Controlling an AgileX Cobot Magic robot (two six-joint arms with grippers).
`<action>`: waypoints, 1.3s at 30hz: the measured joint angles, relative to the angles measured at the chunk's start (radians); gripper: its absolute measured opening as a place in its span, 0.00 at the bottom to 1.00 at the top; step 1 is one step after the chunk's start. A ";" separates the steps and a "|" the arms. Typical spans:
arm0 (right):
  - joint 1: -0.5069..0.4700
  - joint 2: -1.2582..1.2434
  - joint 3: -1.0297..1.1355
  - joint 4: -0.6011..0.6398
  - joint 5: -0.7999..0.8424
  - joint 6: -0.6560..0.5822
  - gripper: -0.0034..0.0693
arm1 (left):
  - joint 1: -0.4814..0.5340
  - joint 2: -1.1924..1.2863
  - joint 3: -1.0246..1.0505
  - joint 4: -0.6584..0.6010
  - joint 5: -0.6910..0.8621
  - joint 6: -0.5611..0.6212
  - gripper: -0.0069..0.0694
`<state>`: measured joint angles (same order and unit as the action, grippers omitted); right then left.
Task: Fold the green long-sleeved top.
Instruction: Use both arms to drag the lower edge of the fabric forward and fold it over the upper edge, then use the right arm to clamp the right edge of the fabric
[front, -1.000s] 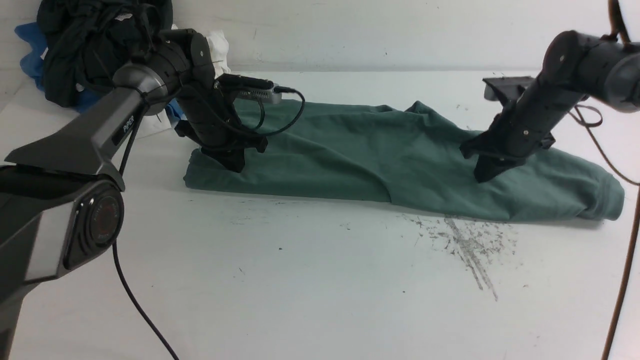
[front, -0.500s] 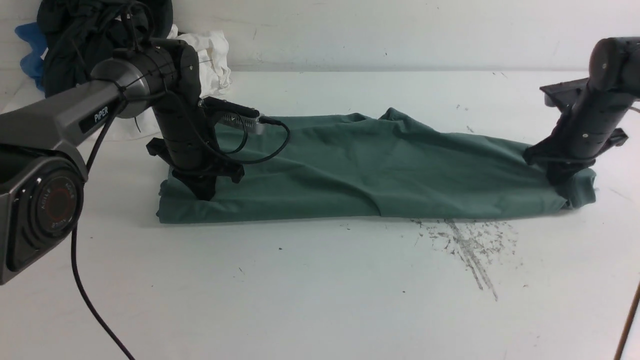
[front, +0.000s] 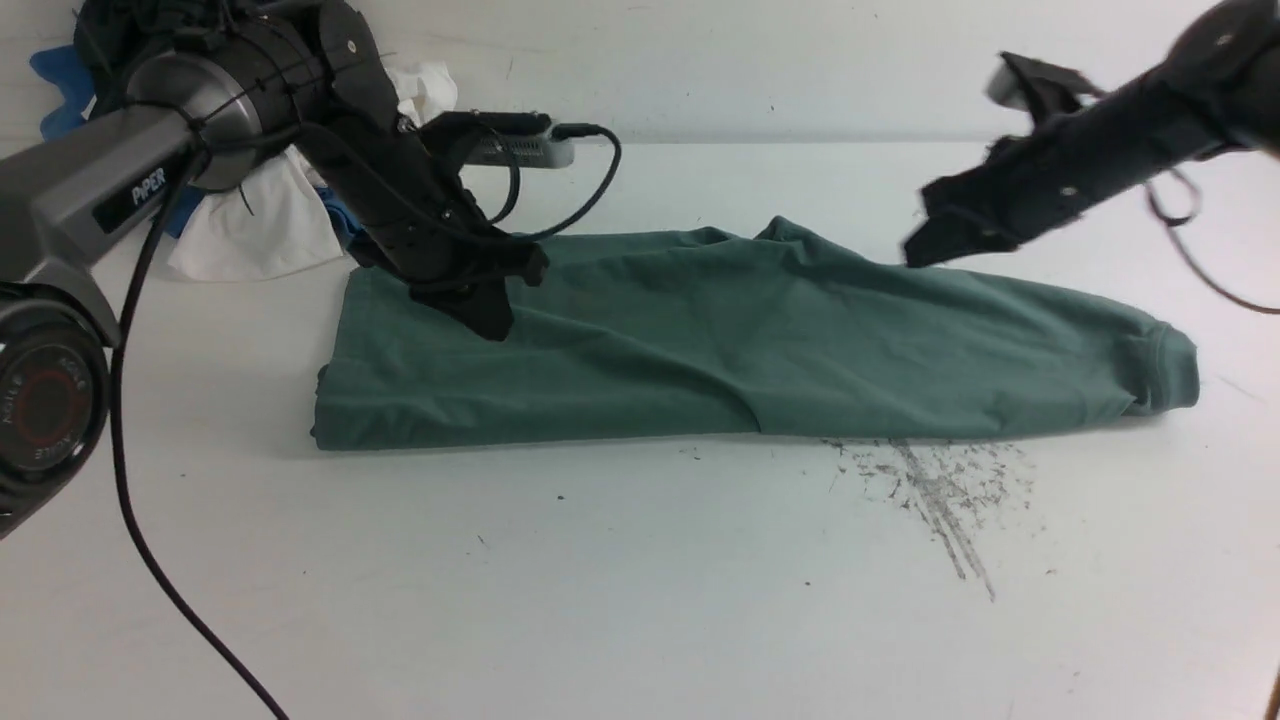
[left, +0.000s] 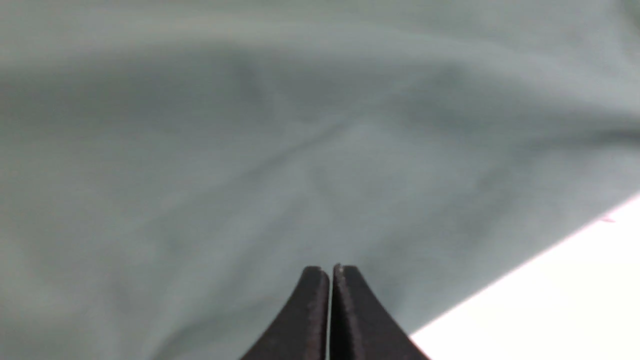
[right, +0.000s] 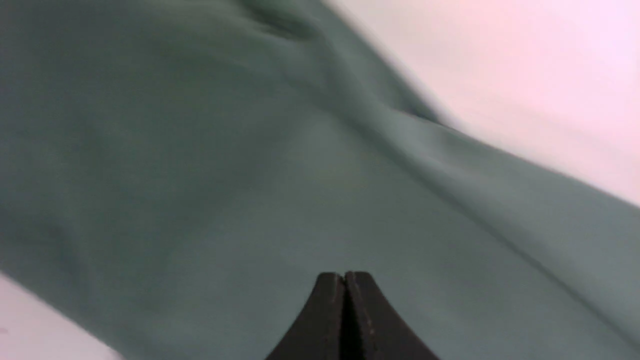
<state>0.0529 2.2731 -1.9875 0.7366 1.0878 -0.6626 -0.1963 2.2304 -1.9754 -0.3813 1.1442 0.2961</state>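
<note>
The green long-sleeved top (front: 800, 340) lies on the white table (front: 640, 600) as a long folded band, running from left to right, with a ribbed edge at its right end. My left gripper (front: 497, 325) hangs shut just over the band's left part, and nothing is between its fingers. My right gripper (front: 915, 255) hovers shut above the band's far edge on the right, clear of the cloth. In the left wrist view the shut gripper (left: 330, 270) points at the green top (left: 250, 150). In the right wrist view the shut gripper (right: 345, 275) also faces the green top (right: 200, 175).
A pile of other clothes sits at the back left: a white garment (front: 250, 220), a blue one (front: 55, 75) and a dark one largely behind my left arm. Grey scuff marks (front: 935, 490) lie in front of the top. A wall closes the table's far side.
Both grippers have come up off the top. The left one moved back and to the right; the right one swung left from the top's right end. The top has stayed stretched out.
</note>
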 joint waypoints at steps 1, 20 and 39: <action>0.055 0.018 -0.001 0.057 -0.054 -0.064 0.03 | -0.017 0.011 0.000 -0.007 0.000 0.006 0.08; 0.214 0.242 -0.001 -0.060 -0.814 -0.001 0.03 | -0.102 0.104 0.001 0.131 0.056 -0.025 0.08; -0.152 -0.220 0.011 -0.258 0.010 0.181 0.13 | -0.100 -0.318 0.065 0.272 0.082 -0.043 0.08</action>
<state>-0.0995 2.0528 -1.9762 0.4791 1.0976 -0.4817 -0.2968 1.9124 -1.9107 -0.1092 1.2267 0.2527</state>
